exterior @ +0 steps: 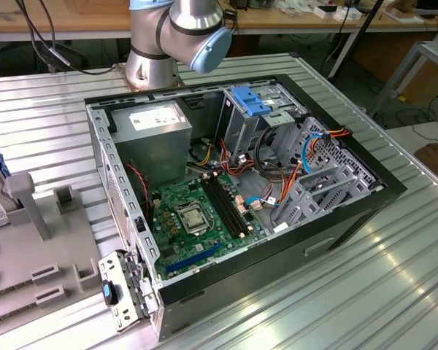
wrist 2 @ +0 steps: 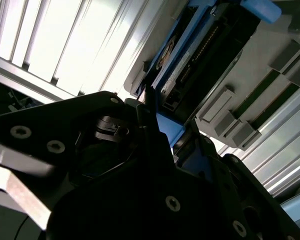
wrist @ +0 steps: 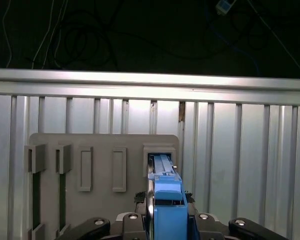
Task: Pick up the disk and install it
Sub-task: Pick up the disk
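**Op:** Entry. Nearest the lens in the first wrist view is the black two-finger gripper point(wrist: 167, 200). Its fingers point(wrist: 148, 210) are drawn in narrow on the blue plastic carrier frame of the disk point(wrist: 164, 172), a flat dark hard drive. The frame fills the gap between them, so I log it as gripped.

**Obs:** Where is the disk?

**Op:** On edge in the end slot of the grey plastic holder block point(wrist: 100, 150), on the ribbed aluminium table point(wrist: 240, 150). At the exterior view's left that block point(exterior: 44, 255) lies close beside the open black computer case point(exterior: 336, 211).

**Obs:** Risks?

**Op:** My judgement: the hold is on plastic at one narrow end. A pull not square to the slot could bind the disk against the slot wall, drag the block, or let the frame flex and twist in the grip. Loose orange and blue cables point(exterior: 314, 146) beside the blue-tabbed metal drive cage point(exterior: 252, 102) could snag.

**Obs:** Pose?

**Op:** The grey arm base point(exterior: 150, 65) stands at the far side of the case. The wrist sights along the disk's thin edge, in line with the slot.
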Controlling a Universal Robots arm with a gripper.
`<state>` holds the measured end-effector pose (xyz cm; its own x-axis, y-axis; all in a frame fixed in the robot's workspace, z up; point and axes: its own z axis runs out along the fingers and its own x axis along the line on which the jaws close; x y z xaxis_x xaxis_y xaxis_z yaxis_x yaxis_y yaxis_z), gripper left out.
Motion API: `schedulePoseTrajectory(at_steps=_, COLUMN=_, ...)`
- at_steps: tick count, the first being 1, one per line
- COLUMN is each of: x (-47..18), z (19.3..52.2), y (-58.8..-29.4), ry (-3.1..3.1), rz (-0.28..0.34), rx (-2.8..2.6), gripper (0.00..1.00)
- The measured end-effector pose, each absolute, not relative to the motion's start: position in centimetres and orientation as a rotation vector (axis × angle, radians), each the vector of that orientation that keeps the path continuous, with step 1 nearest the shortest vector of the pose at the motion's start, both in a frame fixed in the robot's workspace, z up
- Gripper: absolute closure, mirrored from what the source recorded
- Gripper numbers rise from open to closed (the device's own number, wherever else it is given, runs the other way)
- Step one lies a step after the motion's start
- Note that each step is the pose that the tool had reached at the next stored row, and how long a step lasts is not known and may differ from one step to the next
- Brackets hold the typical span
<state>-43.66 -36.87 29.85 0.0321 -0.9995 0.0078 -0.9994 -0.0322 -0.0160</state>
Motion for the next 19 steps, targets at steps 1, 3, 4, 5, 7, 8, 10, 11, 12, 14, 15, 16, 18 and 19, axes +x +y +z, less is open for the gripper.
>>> schedulePoseTrajectory(at_steps=1, x=-43.7, z=29.9, y=-36.9, ry=2.197, rz=-0.026, rx=-2.237, gripper=0.63)
schedulePoseTrajectory(at_steps=3, x=-43.7, z=29.8, y=-36.9, ry=2.210, rz=-0.026, rx=-2.225, gripper=0.63)
schedulePoseTrajectory(at_steps=4, x=-43.7, z=29.8, y=-36.9, ry=2.210, rz=-0.026, rx=-2.225, gripper=0.63)
schedulePoseTrajectory(at_steps=5, x=-43.7, z=29.8, y=-36.9, ry=2.210, rz=-0.026, rx=-2.224, gripper=0.63)
schedulePoseTrajectory(at_steps=7, x=-43.7, z=30.0, y=-36.9, ry=2.210, rz=-0.027, rx=-2.224, gripper=0.63)
schedulePoseTrajectory(at_steps=8, x=-43.7, z=30.3, y=-36.9, ry=2.210, rz=-0.027, rx=-2.224, gripper=0.63)
schedulePoseTrajectory(at_steps=10, x=-43.7, z=31.2, y=-36.9, ry=2.210, rz=-0.026, rx=-2.224, gripper=0.63)
schedulePoseTrajectory(at_steps=11, x=-43.7, z=31.8, y=-36.9, ry=2.210, rz=-0.026, rx=-2.224, gripper=0.63)
schedulePoseTrajectory(at_steps=12, x=-43.7, z=32.3, y=-36.9, ry=2.210, rz=-0.026, rx=-2.224, gripper=0.63)
schedulePoseTrajectory(at_steps=14, x=-43.7, z=33.3, y=-36.9, ry=2.210, rz=-0.026, rx=-2.224, gripper=0.63)
schedulePoseTrajectory(at_steps=15, x=-43.7, z=33.6, y=-36.9, ry=2.210, rz=-0.026, rx=-2.224, gripper=0.63)
schedulePoseTrajectory(at_steps=16, x=-43.7, z=34.0, y=-36.9, ry=2.210, rz=-0.026, rx=-2.224, gripper=0.63)
schedulePoseTrajectory(at_steps=18, x=-43.7, z=34.9, y=-36.9, ry=2.210, rz=-0.027, rx=-2.224, gripper=0.63)
schedulePoseTrajectory(at_steps=19, x=-43.7, z=35.1, y=-36.9, ry=2.210, rz=-0.026, rx=-2.224, gripper=0.63)
